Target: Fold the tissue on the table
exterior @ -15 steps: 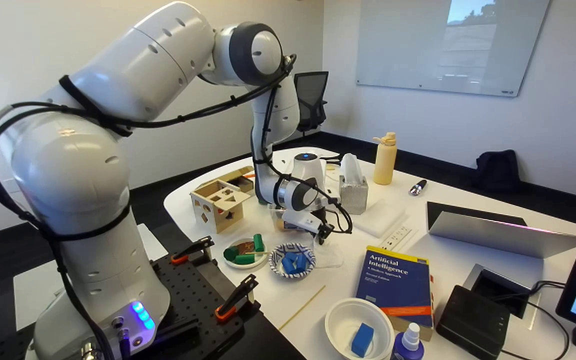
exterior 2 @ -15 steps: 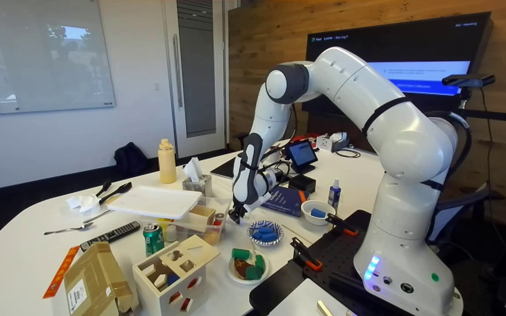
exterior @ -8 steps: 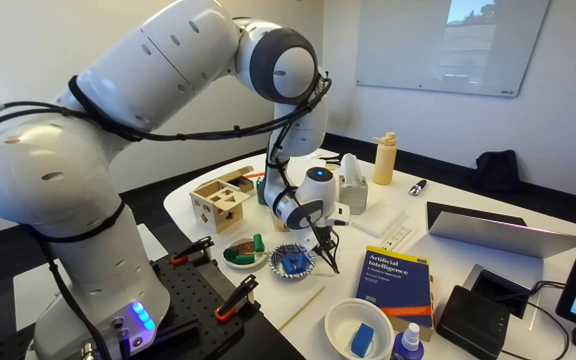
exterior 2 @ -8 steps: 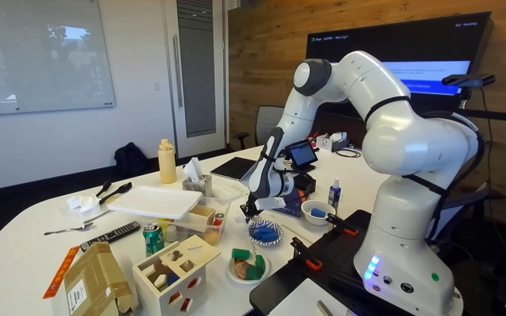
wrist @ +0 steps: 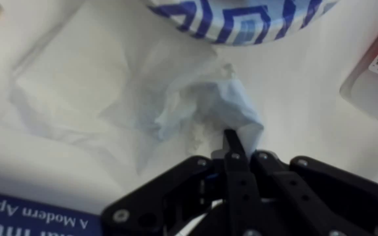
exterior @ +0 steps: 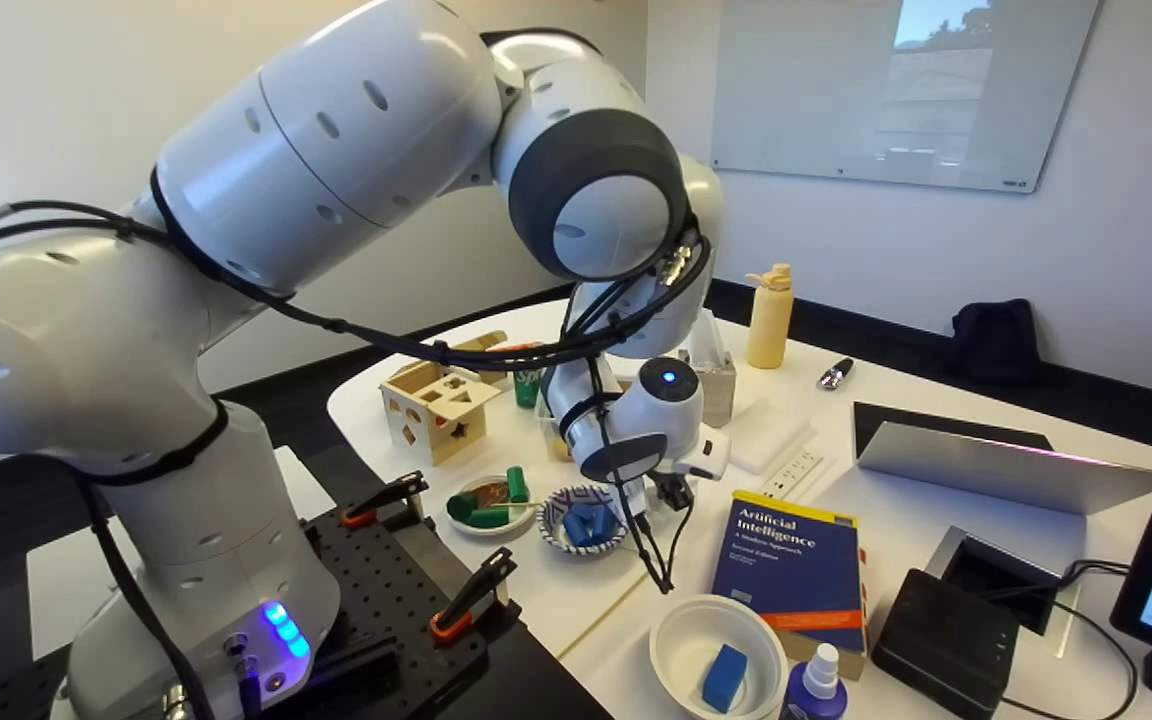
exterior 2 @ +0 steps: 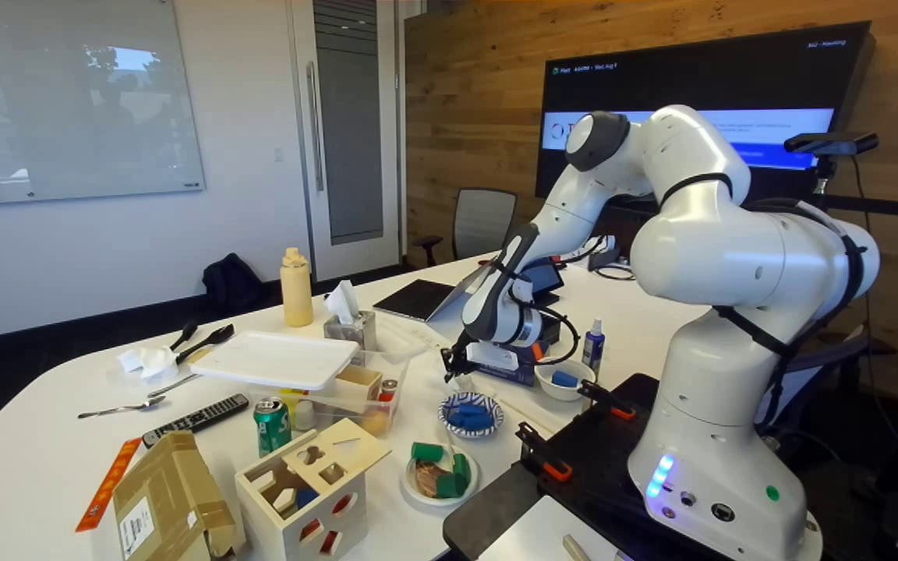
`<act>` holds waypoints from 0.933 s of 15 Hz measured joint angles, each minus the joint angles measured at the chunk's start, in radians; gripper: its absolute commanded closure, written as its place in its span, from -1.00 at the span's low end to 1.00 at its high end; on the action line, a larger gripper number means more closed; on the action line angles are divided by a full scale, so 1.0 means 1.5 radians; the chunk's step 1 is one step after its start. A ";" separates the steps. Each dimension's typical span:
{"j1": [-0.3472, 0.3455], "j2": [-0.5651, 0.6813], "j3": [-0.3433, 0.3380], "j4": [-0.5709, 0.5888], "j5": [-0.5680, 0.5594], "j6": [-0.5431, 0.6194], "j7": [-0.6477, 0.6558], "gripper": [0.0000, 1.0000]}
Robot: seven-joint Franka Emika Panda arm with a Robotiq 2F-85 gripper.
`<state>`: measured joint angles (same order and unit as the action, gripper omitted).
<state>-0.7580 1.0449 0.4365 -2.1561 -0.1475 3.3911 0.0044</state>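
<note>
The tissue (wrist: 77, 82) is thin and white. In the wrist view its left part lies flat on the white table (exterior 2: 36, 460), and its right part is crumpled and drawn up to the fingers. My gripper (wrist: 241, 144) is shut on this raised edge, with one black fingertip over it. In an exterior view the gripper (exterior 2: 453, 365) is low over the table beside the patterned bowl, with a bit of white tissue (exterior 2: 461, 383) under it. In the view from across the arm, the hand hides the fingertips and most of the tissue.
A blue-and-white patterned bowl (wrist: 238, 26) with blue blocks stands close to the tissue. A thick blue book (exterior: 791, 570) lies on its other side. A clear container (wrist: 366, 91), a thin stick (exterior: 596, 618), a white bowl (exterior: 671, 640) and a plate with green blocks (exterior 2: 415, 492) are nearby.
The arm and gripper have moved away from the clear container, toward the book and the white bowl. The tissue seen flat beside the patterned bowl earlier is now mostly hidden behind the hand.
</note>
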 measured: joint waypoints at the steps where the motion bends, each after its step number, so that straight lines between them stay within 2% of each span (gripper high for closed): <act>1: -0.016 0.004 0.013 0.002 -0.006 0.000 0.000 0.99; 3: -0.033 0.013 0.031 0.010 -0.015 0.000 0.000 0.99; 7: -0.028 0.034 0.047 0.038 -0.018 0.000 0.000 0.99; 14: 0.024 0.071 0.040 0.094 0.002 0.013 0.012 0.99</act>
<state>-0.7224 1.1514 0.4963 -2.0147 -0.1446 3.4105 0.0224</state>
